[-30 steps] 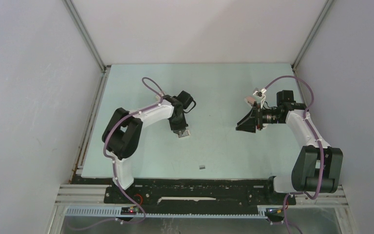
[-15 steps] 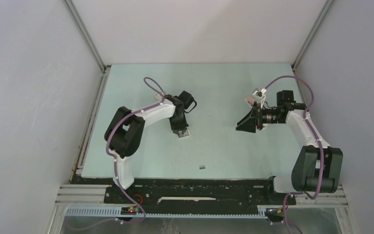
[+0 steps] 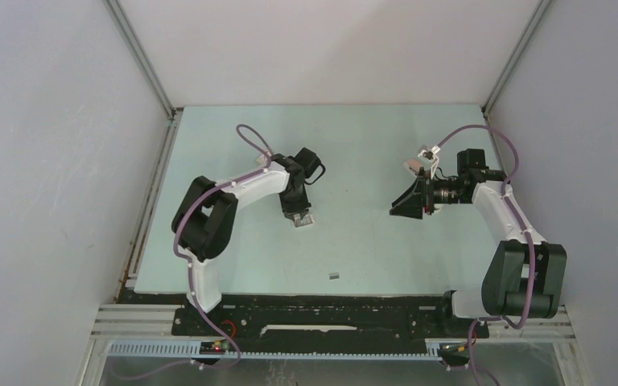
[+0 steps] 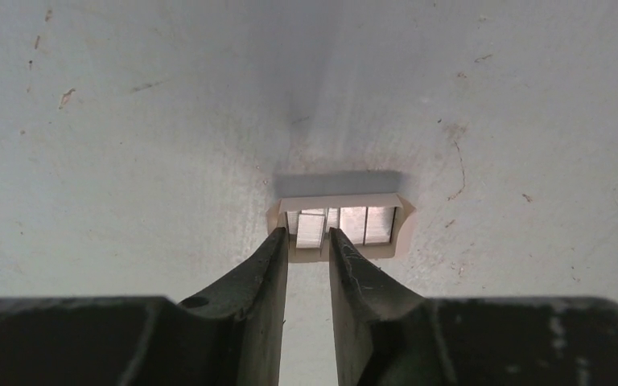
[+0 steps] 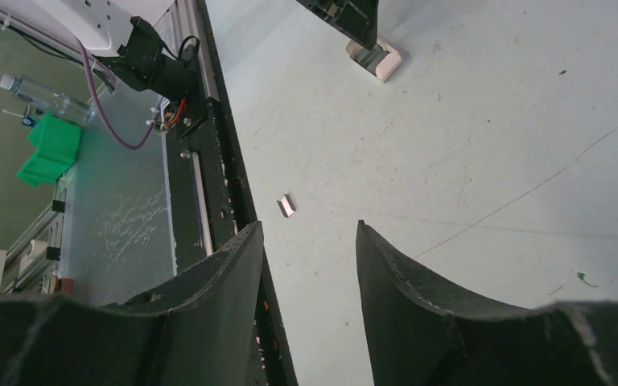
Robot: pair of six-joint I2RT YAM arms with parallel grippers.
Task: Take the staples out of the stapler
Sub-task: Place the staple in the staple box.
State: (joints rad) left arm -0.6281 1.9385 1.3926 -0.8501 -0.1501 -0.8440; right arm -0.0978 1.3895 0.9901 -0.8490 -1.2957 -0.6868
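Unloading looks nearly done: staples (image 4: 354, 225) lie in the box (image 4: 370, 251) on the counter (image 3: 370, 137), one strip (image 3: 334, 276) loose near the front edge. Left pincer (image 4: 306, 235) straddles boxed staples, grip uncertain; right pincer (image 5: 310, 257) gapes, empty. No stapler shows.
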